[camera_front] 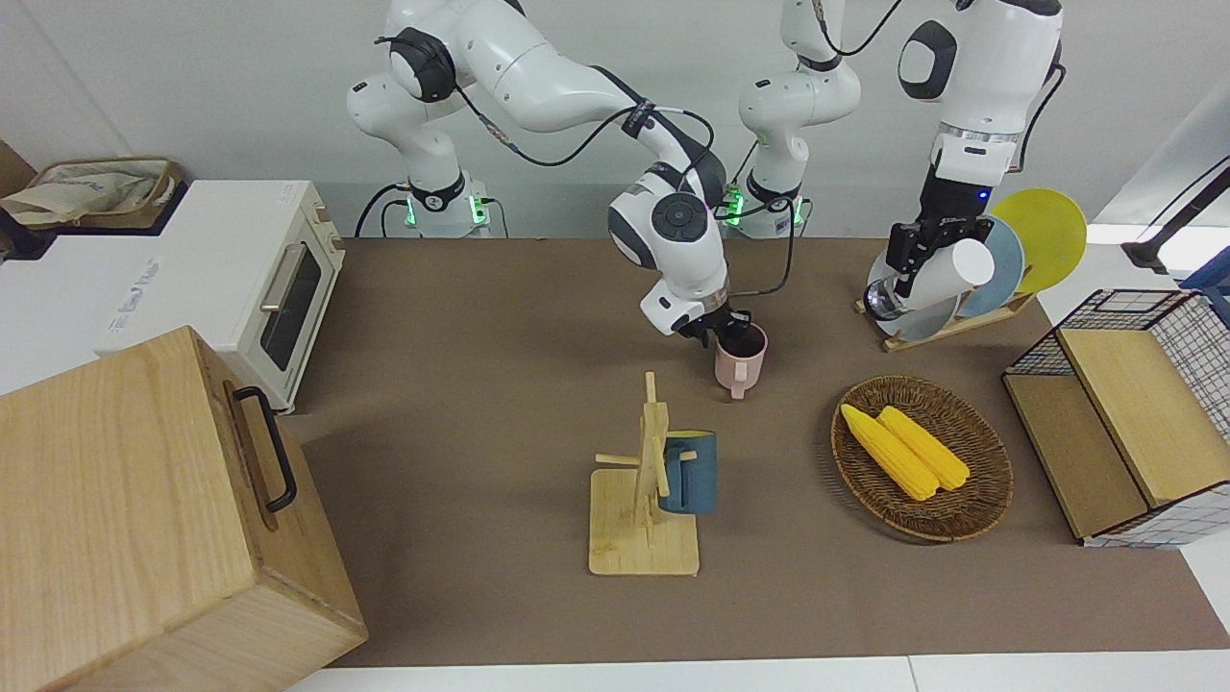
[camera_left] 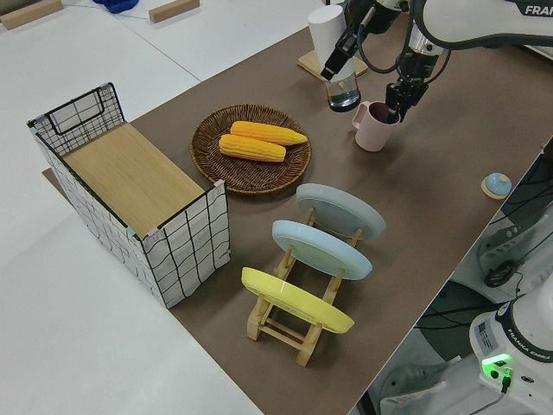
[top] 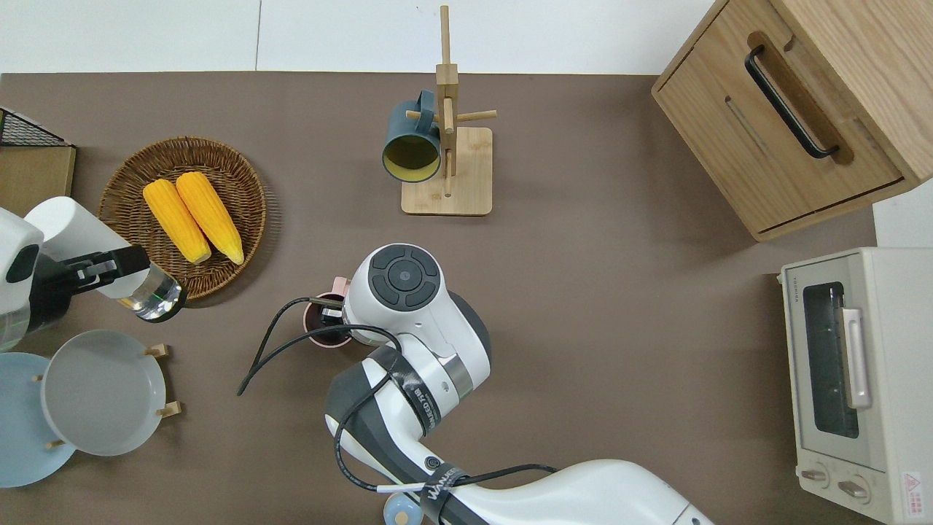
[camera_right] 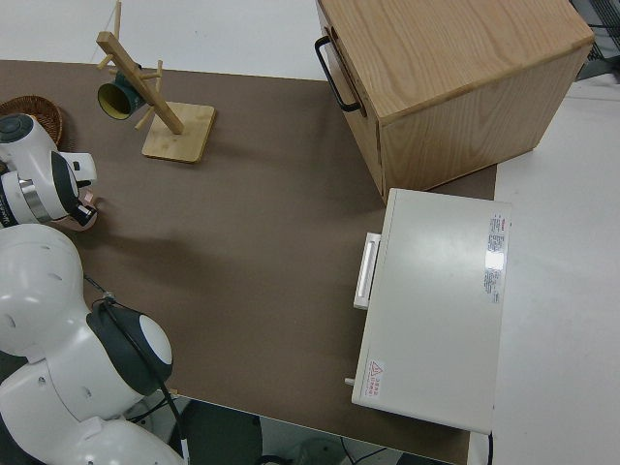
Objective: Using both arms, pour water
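The pink mug (camera_front: 741, 360) stands upright on the table, its rim between the right gripper's opening fingers. The left gripper (camera_front: 921, 252), clamped around a white bottle (camera_front: 937, 276) tilted mouth-down, hangs toward the left arm's end from the mug, well apart.

Two corn cobs (top: 191, 215) lie in the basket (top: 241, 168). The pink mug (camera_front: 741, 363) stands nearer to the robots than the basket, toward the right arm's end. The mug rack (top: 446, 171) with a hanging mug (top: 412, 140) stands beside the basket, and the plate rack (camera_left: 298, 320) is nearer to the robots.
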